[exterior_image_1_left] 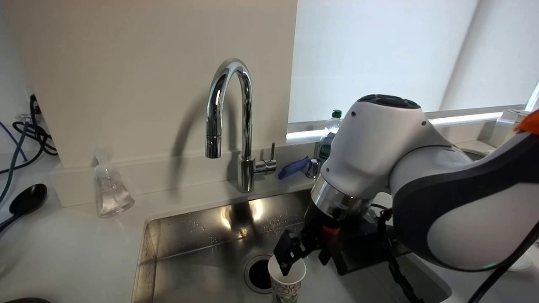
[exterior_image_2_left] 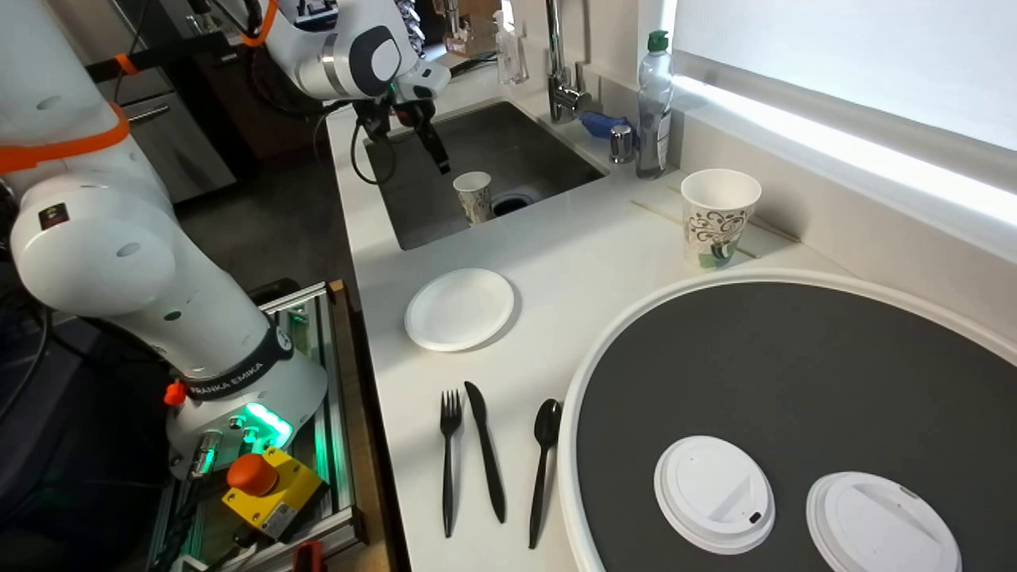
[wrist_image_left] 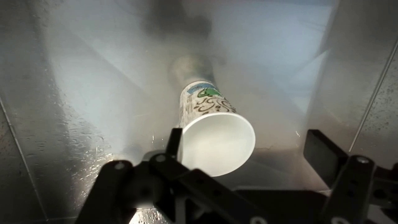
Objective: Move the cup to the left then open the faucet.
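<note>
The cup, a white paper cup with a brown swirl print, stands in the steel sink beside the drain in both exterior views [exterior_image_1_left: 286, 289] [exterior_image_2_left: 475, 199]. In the wrist view the cup [wrist_image_left: 214, 143] shows its pale inside. My gripper [wrist_image_left: 248, 144] is open around the cup's rim; the left finger is at the rim and the right finger is well apart from it. In an exterior view a fingertip of the gripper [exterior_image_1_left: 305, 253] overlaps the cup's mouth. The chrome gooseneck faucet [exterior_image_1_left: 246, 174], with its small side lever, stands behind the sink.
The sink [exterior_image_2_left: 524, 131] has walls around the gripper. A soap bottle [exterior_image_2_left: 654, 119] and a blue item [exterior_image_1_left: 293, 167] are near the faucet. A second paper cup [exterior_image_2_left: 719, 222], a plate [exterior_image_2_left: 459, 310] and black cutlery [exterior_image_2_left: 485, 453] lie on the counter.
</note>
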